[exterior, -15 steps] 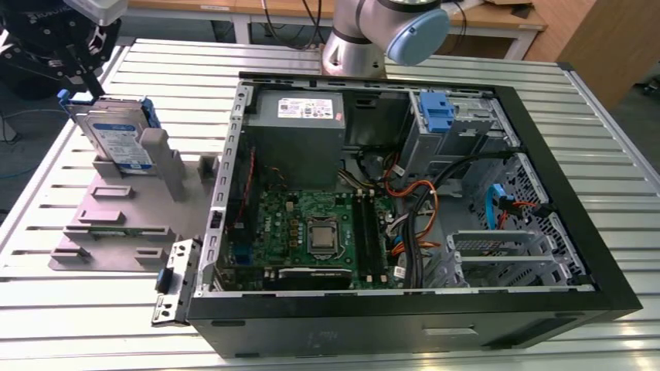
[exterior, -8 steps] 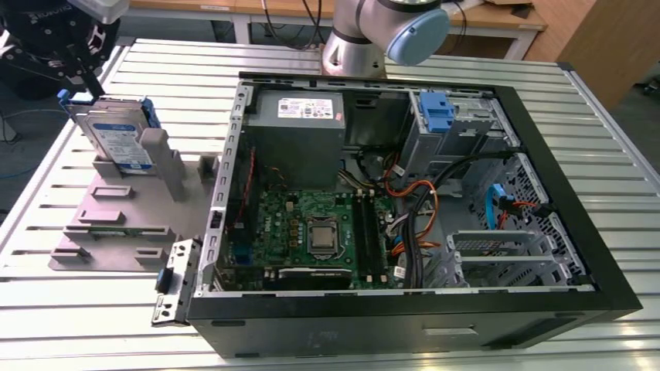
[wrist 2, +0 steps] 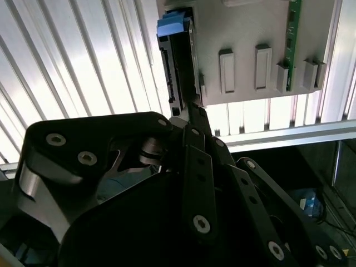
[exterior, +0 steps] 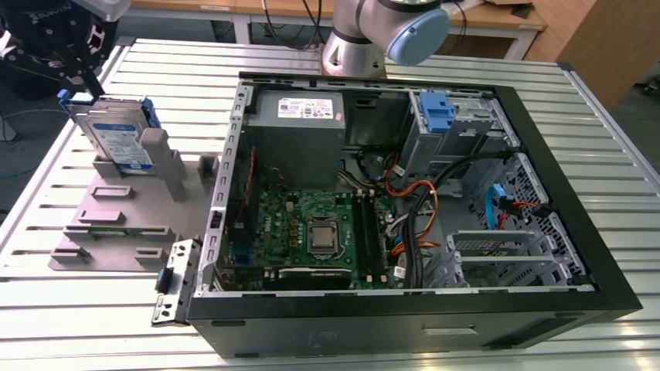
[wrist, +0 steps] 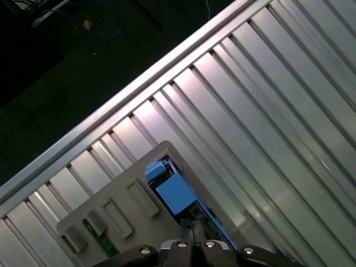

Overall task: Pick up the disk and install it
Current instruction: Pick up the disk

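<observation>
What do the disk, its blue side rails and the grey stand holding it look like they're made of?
The disk: silvery metal casing with a dull sheen, plus a white-and-blue label, probably paper or film.
The side rails: likely plastic, with a uniform matte blue colour and a moulded shape.
The stand: probably plastic, maybe printed, with a flat matte grey surface, blocky slots and no metallic shine.

disk [exterior: 116, 139] | silver, blue side rails — white-and-blue label | upright on edge | slotted in grey stand [exterior: 103, 202]

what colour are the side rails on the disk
Blue, on the silver disk; shows best in the exterior view.
</observation>
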Tool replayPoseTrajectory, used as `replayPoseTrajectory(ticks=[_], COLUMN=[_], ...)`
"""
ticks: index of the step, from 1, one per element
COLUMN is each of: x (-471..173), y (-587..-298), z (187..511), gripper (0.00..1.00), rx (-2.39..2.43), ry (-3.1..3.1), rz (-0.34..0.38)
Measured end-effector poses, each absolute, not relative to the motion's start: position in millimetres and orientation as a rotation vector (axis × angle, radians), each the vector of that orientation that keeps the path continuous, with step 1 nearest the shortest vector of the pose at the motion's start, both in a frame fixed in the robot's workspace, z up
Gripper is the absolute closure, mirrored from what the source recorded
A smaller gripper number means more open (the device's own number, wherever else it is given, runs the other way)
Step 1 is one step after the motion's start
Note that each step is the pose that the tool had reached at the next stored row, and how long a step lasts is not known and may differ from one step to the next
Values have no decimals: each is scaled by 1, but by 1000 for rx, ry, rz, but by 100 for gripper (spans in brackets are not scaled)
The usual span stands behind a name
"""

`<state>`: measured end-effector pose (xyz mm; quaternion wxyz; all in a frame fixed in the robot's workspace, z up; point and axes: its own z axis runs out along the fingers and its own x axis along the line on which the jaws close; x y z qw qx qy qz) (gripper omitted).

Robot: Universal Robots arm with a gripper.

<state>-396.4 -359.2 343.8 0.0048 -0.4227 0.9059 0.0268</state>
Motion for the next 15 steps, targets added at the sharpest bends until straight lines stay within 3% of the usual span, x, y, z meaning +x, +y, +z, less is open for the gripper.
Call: replayPoseTrajectory(ticks=[15], x=[-396], y=[-359], z=[344], gripper=[89], rx=[-1486], ry=[2759], rz=[85])
